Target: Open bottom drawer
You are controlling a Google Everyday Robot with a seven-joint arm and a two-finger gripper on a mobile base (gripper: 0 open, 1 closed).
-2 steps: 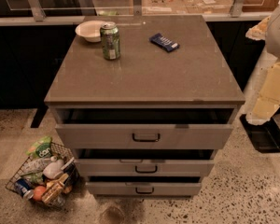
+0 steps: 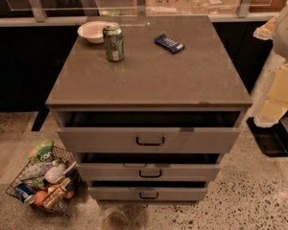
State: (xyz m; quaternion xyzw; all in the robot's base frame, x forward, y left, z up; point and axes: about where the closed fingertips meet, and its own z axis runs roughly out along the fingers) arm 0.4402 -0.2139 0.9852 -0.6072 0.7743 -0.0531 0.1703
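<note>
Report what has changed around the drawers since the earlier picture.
Nothing has visibly moved. The bottom drawer shows the same dark gap above its front, as do the two drawers above it. The can, bowl and blue packet lie where they were on the cabinet top. The gripper is partly in view; only part of the robot shows at the right edge.

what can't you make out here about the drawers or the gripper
gripper: only partly in the camera view, cut off by the right edge.
bottom drawer inside: camera view, hidden by the middle drawer front above and shadow.
blue packet label: too small to read.
</note>
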